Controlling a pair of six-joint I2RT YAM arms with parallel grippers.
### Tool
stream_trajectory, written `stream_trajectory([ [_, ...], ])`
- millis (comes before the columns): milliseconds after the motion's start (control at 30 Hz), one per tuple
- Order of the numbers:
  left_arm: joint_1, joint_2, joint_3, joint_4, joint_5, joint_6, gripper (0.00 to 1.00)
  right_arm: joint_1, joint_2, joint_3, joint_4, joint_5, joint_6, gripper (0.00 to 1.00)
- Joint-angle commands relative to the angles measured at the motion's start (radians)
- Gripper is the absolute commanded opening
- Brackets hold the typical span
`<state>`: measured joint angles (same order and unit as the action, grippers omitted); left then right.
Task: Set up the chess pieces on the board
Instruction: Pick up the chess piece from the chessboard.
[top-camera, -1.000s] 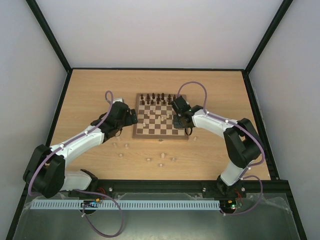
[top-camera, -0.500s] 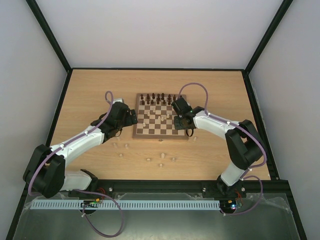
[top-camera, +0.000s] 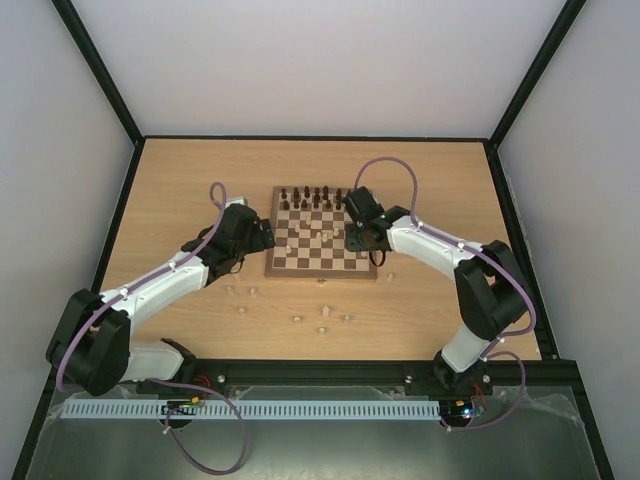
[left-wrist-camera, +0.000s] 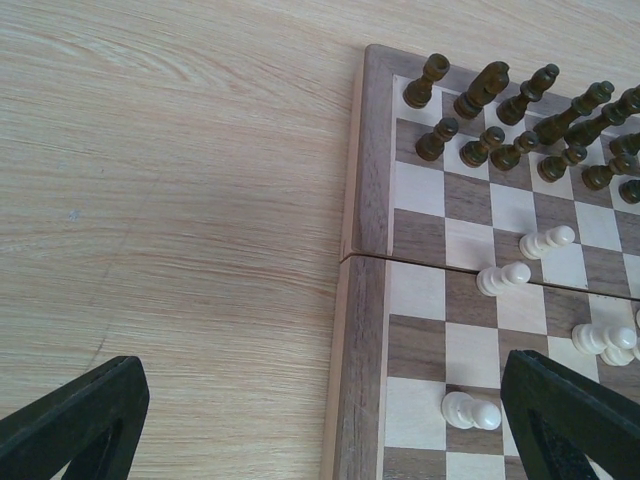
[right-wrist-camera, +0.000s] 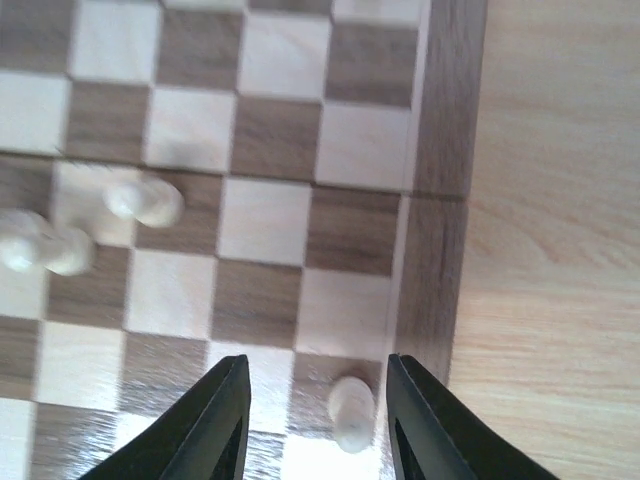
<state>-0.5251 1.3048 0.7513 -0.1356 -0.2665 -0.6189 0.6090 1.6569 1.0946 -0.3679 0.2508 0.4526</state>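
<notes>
The board (top-camera: 320, 272) lies mid-table with dark pieces along its far rows and a few pale chess pieces (top-camera: 312, 233) scattered on its middle squares. My right gripper (top-camera: 358, 238) hovers over the board's right edge. In the right wrist view it (right-wrist-camera: 318, 400) is open around a pale piece (right-wrist-camera: 350, 412) that stands free on a dark square beside the board's border (right-wrist-camera: 445, 150). My left gripper (top-camera: 262, 236) is open at the board's left edge (left-wrist-camera: 375, 200), with nothing between its fingers (left-wrist-camera: 560, 400). A pale pawn (left-wrist-camera: 470, 410) stands close to its right finger.
Several pale pieces (top-camera: 324, 312) lie loose on the wooden table between the board and the arm bases, and one (top-camera: 390, 276) lies off the board's near right corner. Dark pieces (left-wrist-camera: 480, 90) fill the far two rows. A black frame rims the table.
My right gripper has opened. It has also shifted slightly toward the far side. The left arm has not moved.
</notes>
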Motion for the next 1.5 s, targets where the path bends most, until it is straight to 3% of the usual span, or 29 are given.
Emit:
stream_trajectory([
  [0,0.006,-0.023,0.002,-0.025,-0.028,-0.009,1.0,0.004,0.007,0.099,-0.044,-0.026,-0.018,0.39],
  [633,0.014,-0.002,-0.009,0.008,-0.014,-0.009,0.99,0.013,0.268,0.319,-0.038,-0.091,-0.036,0.33],
  [900,0.017,-0.004,-0.017,0.014,-0.011,-0.01,1.0,0.014,0.314,0.357,-0.046,-0.096,-0.036,0.26],
  [1200,0.019,-0.001,-0.029,0.024,-0.001,-0.009,1.0,0.016,0.317,0.334,-0.04,-0.096,-0.031,0.25],
  [1300,0.019,-0.002,-0.031,0.027,0.0,-0.01,0.99,0.02,0.318,0.335,-0.041,-0.097,-0.031,0.17],
  [1467,0.019,-0.007,-0.035,0.026,0.001,-0.011,0.99,0.027,0.308,0.322,-0.049,-0.088,-0.027,0.15],
])
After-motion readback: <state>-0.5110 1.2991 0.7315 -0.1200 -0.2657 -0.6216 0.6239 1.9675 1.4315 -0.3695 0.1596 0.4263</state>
